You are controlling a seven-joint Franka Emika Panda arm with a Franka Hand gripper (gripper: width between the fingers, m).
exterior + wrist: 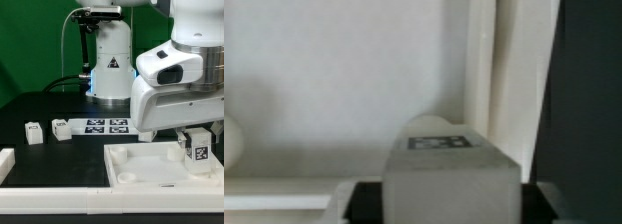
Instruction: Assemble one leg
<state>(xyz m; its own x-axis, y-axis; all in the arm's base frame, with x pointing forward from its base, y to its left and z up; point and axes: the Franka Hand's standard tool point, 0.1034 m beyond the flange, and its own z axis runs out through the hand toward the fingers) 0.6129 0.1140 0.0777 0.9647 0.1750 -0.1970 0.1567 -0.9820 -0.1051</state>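
Note:
My gripper (197,140) is shut on a leg (197,150), a small white block with a black-and-white tag, and holds it upright over the right side of the large white tray (140,165) in the exterior view. In the wrist view the leg (446,170) fills the space between the dark fingers (367,200), its tag facing the camera, with the tray's raised rim (486,70) just beyond it. Whether the leg's lower end touches the tray is hidden. Two more legs (34,131) (61,128) lie on the dark table at the exterior view's left.
The marker board (103,125) lies behind the tray near the arm's white base (110,65). A white part (5,160) sits at the exterior view's left edge. A white rail (60,205) runs along the front.

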